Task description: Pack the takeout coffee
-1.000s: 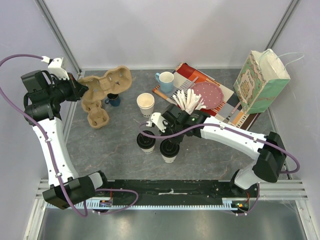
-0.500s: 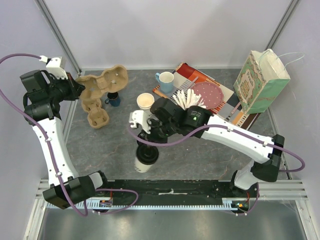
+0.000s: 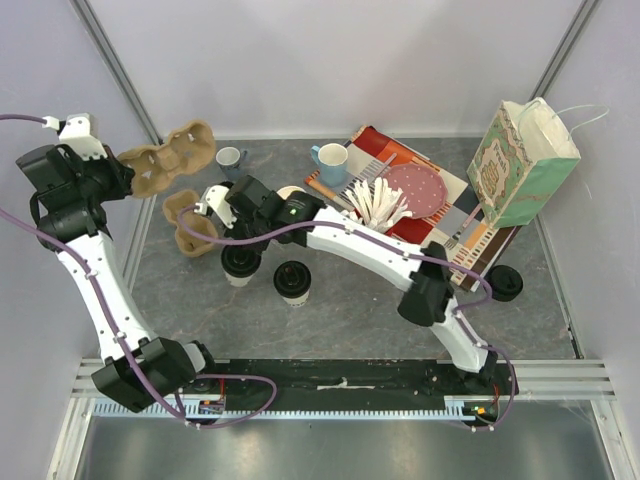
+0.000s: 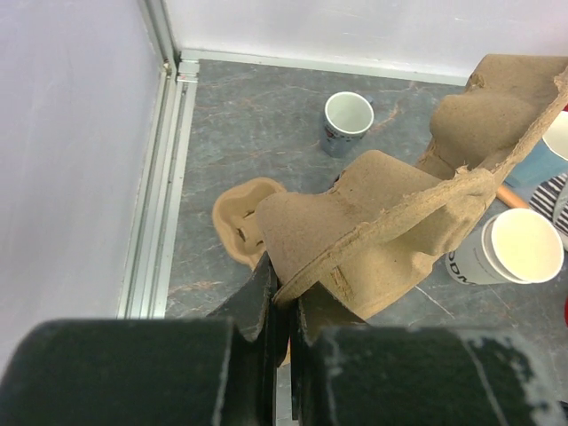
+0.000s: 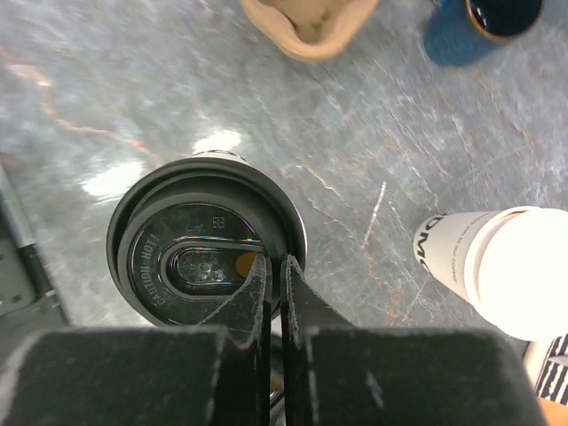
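My left gripper is shut on the edge of a brown cardboard cup carrier, held up off the table at the back left. My right gripper is shut on the rim of a black lid on a takeout coffee cup. In the top view this cup is just in front of a second cardboard carrier that lies on the table. Whether the cup touches the table I cannot tell. Another lidded cup stands to its right. An open paper cup stands nearby without a lid.
A white mug and a light blue mug stand at the back; a dark blue mug is near the carrier on the table. White cutlery, a plate and a paper bag fill the back right. A loose black lid lies at the right.
My right arm has swung left with a lidded cup, from the front centre to beside the carrier on the table. My left arm has moved its carrier left, uncovering the white mug.
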`<state>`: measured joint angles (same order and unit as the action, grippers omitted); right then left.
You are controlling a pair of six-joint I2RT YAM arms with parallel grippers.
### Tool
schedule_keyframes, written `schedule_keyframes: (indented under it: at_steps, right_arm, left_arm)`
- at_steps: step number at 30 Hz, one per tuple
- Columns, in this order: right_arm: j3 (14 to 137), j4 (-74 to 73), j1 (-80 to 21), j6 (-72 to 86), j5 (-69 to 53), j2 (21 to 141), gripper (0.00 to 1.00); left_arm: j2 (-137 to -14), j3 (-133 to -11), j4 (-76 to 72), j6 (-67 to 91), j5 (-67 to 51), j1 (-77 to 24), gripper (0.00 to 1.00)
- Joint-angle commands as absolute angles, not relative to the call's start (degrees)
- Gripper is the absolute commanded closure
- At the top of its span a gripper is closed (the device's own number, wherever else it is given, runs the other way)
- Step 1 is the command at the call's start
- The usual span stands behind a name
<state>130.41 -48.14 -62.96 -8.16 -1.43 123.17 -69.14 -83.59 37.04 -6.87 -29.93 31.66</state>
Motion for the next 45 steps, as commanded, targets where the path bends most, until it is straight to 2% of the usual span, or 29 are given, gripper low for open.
schedule_keyframes:
  at_steps: [1,9,22,25,26,29,31,32,40,42,44,45]
  right_arm:
    - [138.60,-50.71,-60.65,-8.26,6.50,129.53,1.00]
    - [143.17,-49.93,-59.68,-10.37,12.30,134.03,1.00]
    - [144.14,-49.75,-58.18,-10.20,9.14,140.18,1.00]
    - [143.96,-49.31,-58.10,-9.76,9.75,140.10,0.71]
    - [143.96,-48.70,-58.27,-9.67,9.93,139.92,0.52]
    - [143.70,-46.86,-58.18,-8.71,9.85,138.43,0.34]
    - [143.00,-45.88,-58.27,-8.09,9.15,136.59,0.27]
    - [142.74,-44.83,-58.27,-7.56,8.79,135.80,0.20]
    - [132.37,-37.53,-57.57,-11.86,-2.54,121.39,0.03]
    - [132.36,-38.75,-56.61,-12.56,-6.75,119.89,0.04]
    - [130.18,-42.34,-55.47,-17.73,-13.94,118.48,0.09]
    - [127.99,-43.84,-55.11,-20.80,-23.20,116.04,0.10]
  left_arm:
    - [-69.70,-83.15,32.70,-6.42,-28.65,33.39,0.98]
    - [-69.52,-82.44,32.43,-6.68,-29.62,33.57,0.98]
    - [-69.70,-82.35,32.26,-7.12,-30.41,33.57,0.98]
    - [-69.52,-82.09,32.34,-7.03,-30.76,33.57,0.98]
    - [-69.52,-81.92,32.34,-7.12,-30.94,33.49,0.98]
    - [-69.52,-81.56,32.34,-7.21,-31.38,33.57,0.98]
    - [-69.52,-81.39,32.34,-7.29,-31.46,33.66,0.98]
    - [-69.52,-81.30,32.52,-7.29,-31.55,33.58,0.98]
    - [-69.17,-80.77,32.61,-7.82,-32.17,33.49,0.98]
    - [-69.17,-80.86,32.69,-7.91,-32.17,33.58,0.98]
    - [-69.17,-80.95,32.87,-8.09,-32.25,33.57,0.98]
    - [-69.00,-80.95,33.05,-8.43,-32.43,33.57,0.98]
